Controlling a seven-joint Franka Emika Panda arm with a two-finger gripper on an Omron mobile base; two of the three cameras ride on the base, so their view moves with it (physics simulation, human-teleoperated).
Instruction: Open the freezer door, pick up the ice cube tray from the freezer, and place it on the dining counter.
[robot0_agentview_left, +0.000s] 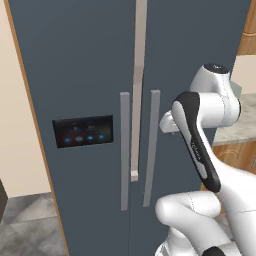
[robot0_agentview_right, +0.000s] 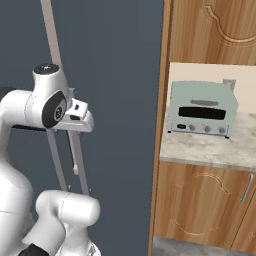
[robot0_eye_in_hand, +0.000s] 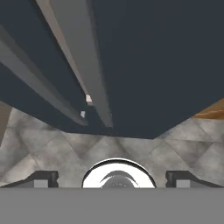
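The freezer door (robot0_agentview_left: 80, 75) is the left slate-blue door, with the black dispenser panel (robot0_agentview_left: 82, 131) and its blue lights. It is shut, flush with the plain door (robot0_agentview_left: 195, 45) to its right. Its long grey handle (robot0_agentview_left: 124, 150) stands just left of the seam, and in the hand view it is the left bar (robot0_eye_in_hand: 39, 76). My gripper (robot0_eye_in_hand: 111, 178) is open, with nothing between its fingertips (robot0_eye_in_hand: 43, 178). It hangs in front of the plain door, right of both handles, pointing down at the floor. The ice cube tray is hidden. The dining counter is out of view.
A pale green toaster oven (robot0_agentview_right: 202, 112) sits on the wall counter (robot0_agentview_right: 200, 150) to the right of the fridge, over wooden cabinets (robot0_agentview_right: 200, 210). A wooden side panel (robot0_agentview_right: 162, 125) borders the fridge. Grey floor tiles (robot0_eye_in_hand: 52, 153) lie below, and a beige wall (robot0_agentview_left: 17, 140) stands to the left.
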